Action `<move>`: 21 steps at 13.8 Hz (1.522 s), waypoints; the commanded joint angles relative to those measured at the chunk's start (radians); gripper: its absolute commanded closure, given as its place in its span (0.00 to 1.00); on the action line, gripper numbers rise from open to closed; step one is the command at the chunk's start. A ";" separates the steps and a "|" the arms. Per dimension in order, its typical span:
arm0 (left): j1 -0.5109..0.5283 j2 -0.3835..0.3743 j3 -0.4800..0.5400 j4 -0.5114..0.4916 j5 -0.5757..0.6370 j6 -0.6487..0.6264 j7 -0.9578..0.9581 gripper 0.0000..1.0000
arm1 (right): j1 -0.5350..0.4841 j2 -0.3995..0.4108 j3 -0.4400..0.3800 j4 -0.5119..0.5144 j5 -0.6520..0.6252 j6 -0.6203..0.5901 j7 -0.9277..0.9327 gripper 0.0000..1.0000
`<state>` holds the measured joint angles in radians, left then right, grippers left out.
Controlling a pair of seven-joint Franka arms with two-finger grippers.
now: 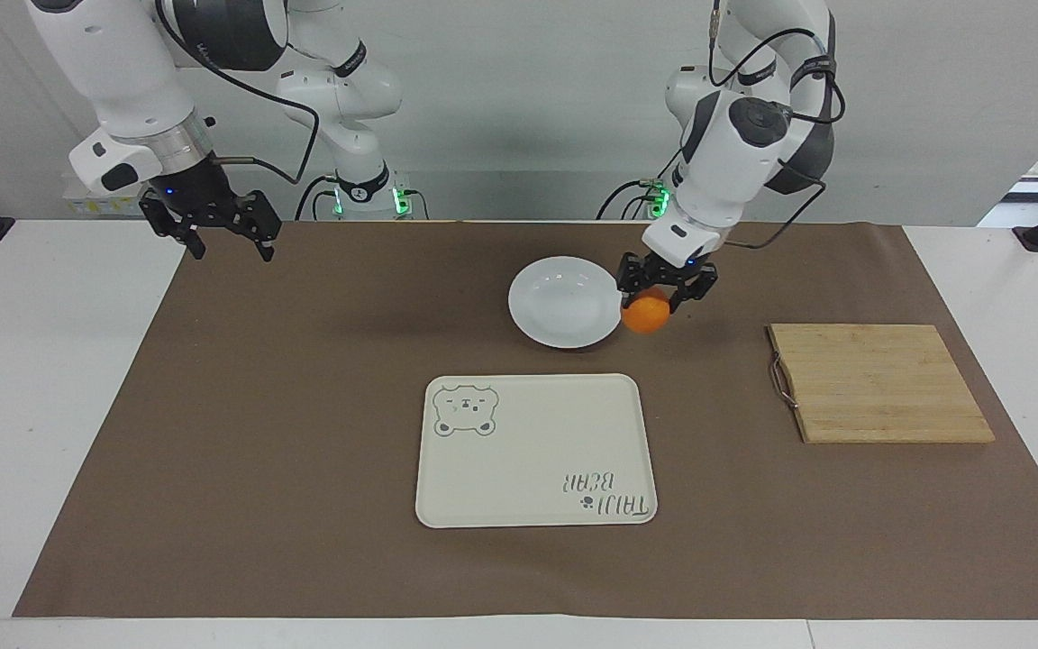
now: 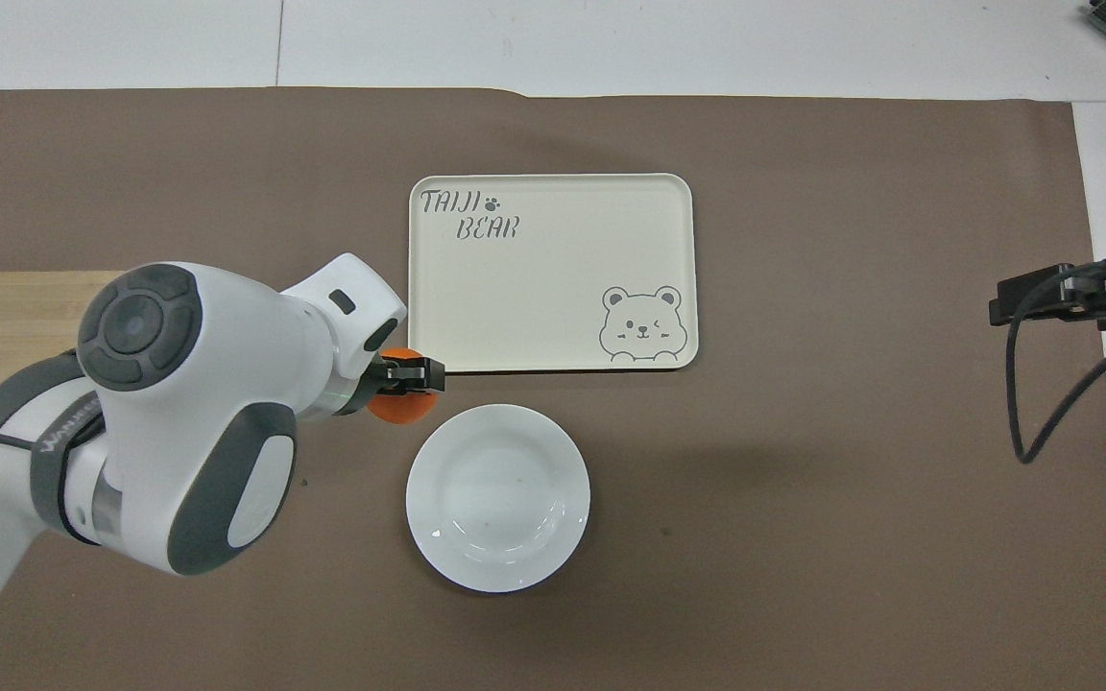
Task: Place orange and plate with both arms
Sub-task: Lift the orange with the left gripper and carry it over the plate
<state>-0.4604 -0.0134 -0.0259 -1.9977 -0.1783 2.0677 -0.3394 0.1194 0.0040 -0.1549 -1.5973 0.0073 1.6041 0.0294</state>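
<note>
My left gripper [image 1: 665,291] is shut on the orange [image 1: 645,314] and holds it in the air beside the white plate [image 1: 559,302], at the plate's rim toward the left arm's end of the table. In the overhead view the orange [image 2: 401,403] shows under the left gripper [image 2: 417,375], just off the plate [image 2: 497,499]. My right gripper [image 1: 225,242] is open and empty, up over the edge of the brown mat at the right arm's end; it waits there and shows in the overhead view too [image 2: 1043,297].
A cream tray with a bear print [image 1: 537,451] lies farther from the robots than the plate. A bare wooden cutting board [image 1: 879,383] lies at the left arm's end of the table. A brown mat [image 1: 303,433] covers the table.
</note>
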 commanded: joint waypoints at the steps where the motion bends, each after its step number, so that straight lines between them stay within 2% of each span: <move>1: -0.093 -0.033 0.020 -0.035 0.003 -0.001 -0.101 1.00 | -0.009 -0.022 0.011 -0.026 -0.009 0.007 0.014 0.00; 4: -0.158 -0.030 0.020 -0.091 0.003 0.026 -0.131 1.00 | -0.011 -0.022 0.011 -0.026 -0.009 0.007 0.014 0.00; 7: -0.210 -0.036 0.020 -0.197 0.003 0.130 -0.141 1.00 | -0.009 -0.022 0.011 -0.026 -0.009 0.007 0.014 0.00; 12: -0.268 -0.007 0.018 -0.300 0.003 0.273 -0.171 1.00 | -0.011 -0.024 0.011 -0.026 -0.009 0.007 0.014 0.00; 16: -0.276 -0.022 0.015 -0.334 0.003 0.276 -0.176 1.00 | -0.011 -0.024 0.011 -0.026 -0.009 0.007 0.014 0.00; 21: -0.297 0.006 0.015 -0.336 0.000 0.299 -0.181 1.00 | -0.009 -0.022 0.011 -0.026 -0.009 0.007 0.014 0.00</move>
<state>-0.7328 -0.0002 -0.0268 -2.3145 -0.1783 2.3372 -0.5045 0.1194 0.0040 -0.1549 -1.5973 0.0073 1.6041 0.0294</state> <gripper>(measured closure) 0.225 0.000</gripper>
